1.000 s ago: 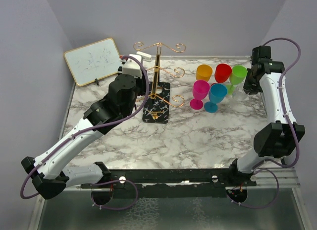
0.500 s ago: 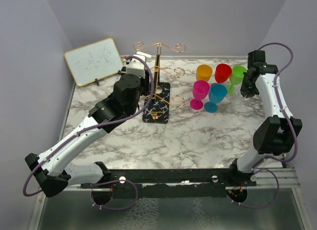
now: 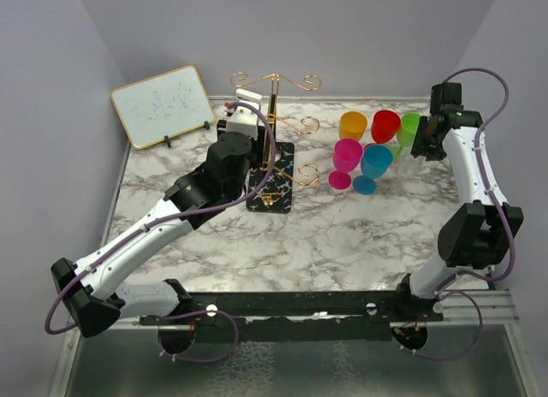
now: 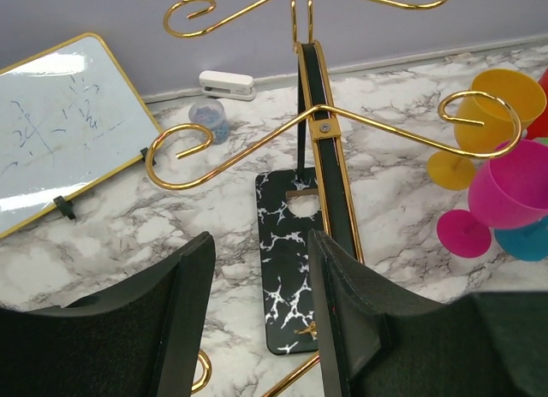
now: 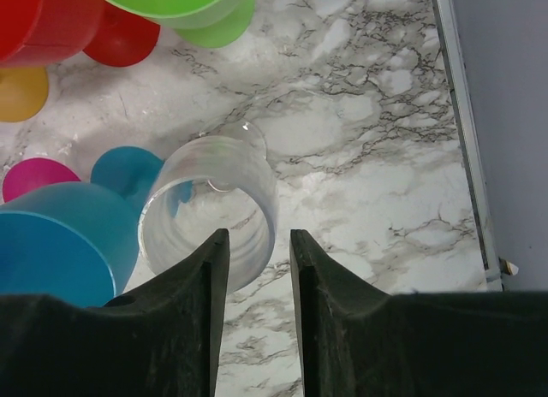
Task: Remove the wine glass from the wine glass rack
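A white-veined marble table point(image 3: 342, 234) with two robot arms bolted at its near edge. The wine glass rack point(image 3: 272, 132), a thin gold wire stand with curled arms on a black veined base, stands left of centre towards the back. The left gripper point(image 4: 259, 239) hovers just beside the rack's post with its dark fingers parted and nothing between them, the black base showing through the gap. The wine glass point(image 5: 210, 213), clear and upright, stands on the table at the far right, well apart from the rack and just beside a blue goblet point(image 3: 375, 162). The right gripper point(image 5: 259, 236) hangs directly above the glass with its fingers apart, marble visible between them, not pinching the glass. Pink point(image 3: 347, 157), orange point(image 3: 352, 125), red point(image 3: 385, 125) and green point(image 3: 413, 123) goblets cluster nearby. A small whiteboard point(image 3: 163, 104) leans at the back left.
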